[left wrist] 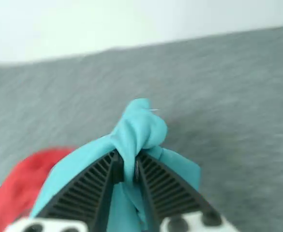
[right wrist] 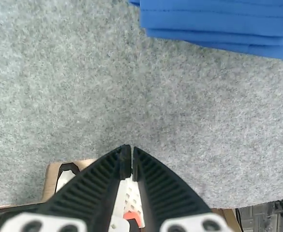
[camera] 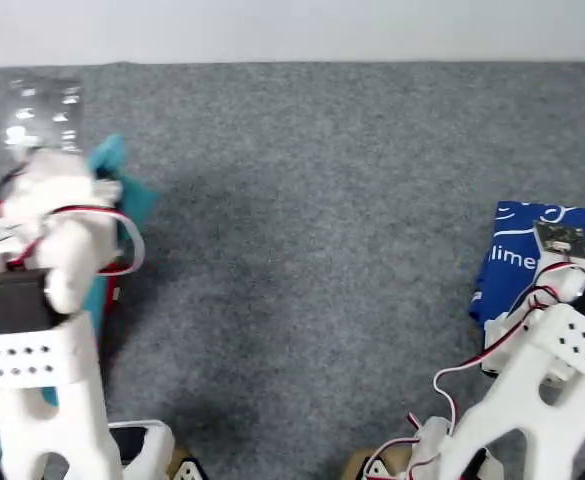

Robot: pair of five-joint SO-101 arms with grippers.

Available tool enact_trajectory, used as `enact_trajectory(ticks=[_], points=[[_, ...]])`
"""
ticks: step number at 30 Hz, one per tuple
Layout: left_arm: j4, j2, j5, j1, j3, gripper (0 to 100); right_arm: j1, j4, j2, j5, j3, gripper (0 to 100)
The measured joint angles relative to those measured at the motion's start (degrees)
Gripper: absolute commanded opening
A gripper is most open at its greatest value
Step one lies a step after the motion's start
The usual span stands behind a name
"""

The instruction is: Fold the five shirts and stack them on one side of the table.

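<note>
- Your left gripper [left wrist: 125, 170] is clamped on the teal shirt [left wrist: 142, 126], above the grey mat [left wrist: 228, 96].
- Your right gripper [right wrist: 128, 162] is pinched together, empty, at that mat's edge.

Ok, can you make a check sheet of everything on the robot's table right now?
Surface: grey felt mat, lying flat.
Job's things: teal shirt bunched up, red shirt beside it; blue shirt folded at the opposite side.
Clutter: nothing seen.
Claws: left claw shut on the teal shirt; right claw shut, empty, above the mat.
Cables: red and white wires hang in loose loops.
Surroundings: pale wall behind the mat.
</note>
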Motion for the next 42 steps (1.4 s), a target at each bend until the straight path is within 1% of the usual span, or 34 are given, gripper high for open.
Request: enact_trajectory(ticks=[5,10,11,13,15,17,19,24,26,28,32,34,37,39,42], points=[[-4.9,0.0,2.5,15.4,0.0,0,0.0,0.0,0.0,0.0,0.0,1.1],[-10.2,2.8,2.6,30.1,0.0,0,0.0,0.0,0.0,0.0,0.0,1.1],[-11.2,4.4,2.6,32.1,0.0,1,0.0,0.0,0.0,0.0,0.0,1.1],[-13.4,8.5,2.6,33.9,0.0,1,0.0,0.0,0.0,0.0,0.0,1.1],[-15.3,13.7,2.7,33.9,0.0,3,0.0,0.0,0.0,0.0,0.0,1.1],[-15.8,18.9,2.7,33.7,-1.2,11,0.0,0.0,0.0,0.0,0.0,1.1],[-13.8,22.3,2.7,33.0,-4.4,18,0.0,0.0,0.0,0.0,0.0,1.1],[-1.4,23.0,2.6,30.6,-16.4,19,0.0,0.0,0.0,0.0,0.0,1.1],[3.5,23.0,1.2,30.5,-20.3,19,0.0,0.0,0.0,0.0,0.0,1.1],[8.3,23.0,-0.4,30.7,-23.0,19,0.0,0.0,0.0,0.0,0.0,1.1],[15.6,23.0,-1.6,29.8,-25.3,19,0.0,0.0,0.0,0.0,0.0,1.1],[18.4,23.0,-1.8,27.4,-25.4,19,0.0,0.0,0.0,0.0,0.0,1.1],[21.7,22.9,-1.9,21.6,-25.4,19,0.0,0.0,0.0,0.0,0.0,1.3],[23.8,22.9,-2.2,16.0,-25.4,19,0.0,0.0,0.0,0.0,0.0,1.4],[24.8,22.6,-6.1,6.1,-24.0,19,0.0,0.0,0.0,0.0,0.0,1.4]])
